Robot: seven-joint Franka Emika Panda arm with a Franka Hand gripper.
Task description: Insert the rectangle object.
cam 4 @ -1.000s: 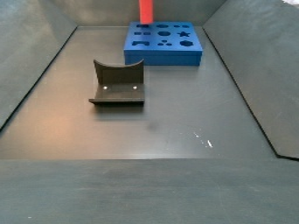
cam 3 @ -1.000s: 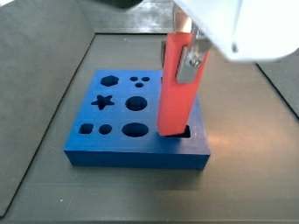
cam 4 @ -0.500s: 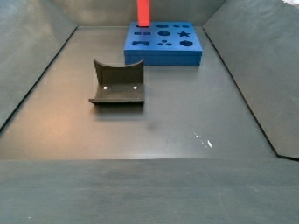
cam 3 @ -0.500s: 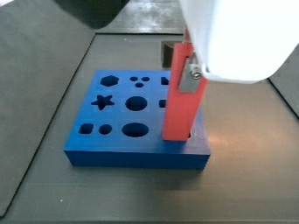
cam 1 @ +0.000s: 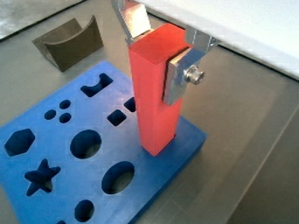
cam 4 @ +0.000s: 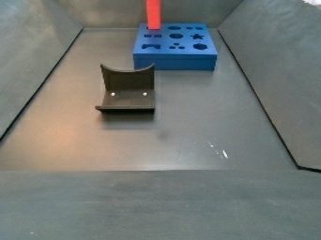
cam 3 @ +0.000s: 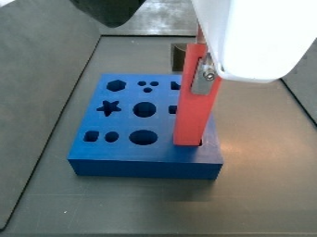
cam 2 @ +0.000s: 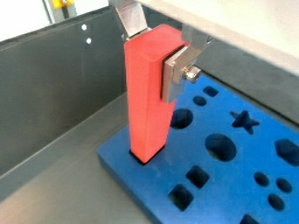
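Note:
The rectangle object, a red-orange bar [cam 1: 156, 96], stands upright with its lower end at a corner of the blue block [cam 1: 105, 166] with shaped holes. It shows in both wrist views [cam 2: 149, 92] and both side views [cam 3: 192, 106] [cam 4: 153, 13]. My gripper [cam 1: 160, 44] is shut on the bar's upper end, silver fingers [cam 2: 177, 68] clamped on two sides. In a side view the bar's foot meets the block's top [cam 3: 143, 125] near its right edge. Whether it sits inside a hole cannot be told.
A dark grey curved holder [cam 4: 127, 90] stands on the floor in front of the block, also seen in a wrist view [cam 1: 66, 44]. Grey walls [cam 2: 52, 83] enclose the floor [cam 4: 175, 141].
The bar has been set more upright and shifted slightly on the block's right edge; the gripper moved with it. In the far side view nothing else moved.

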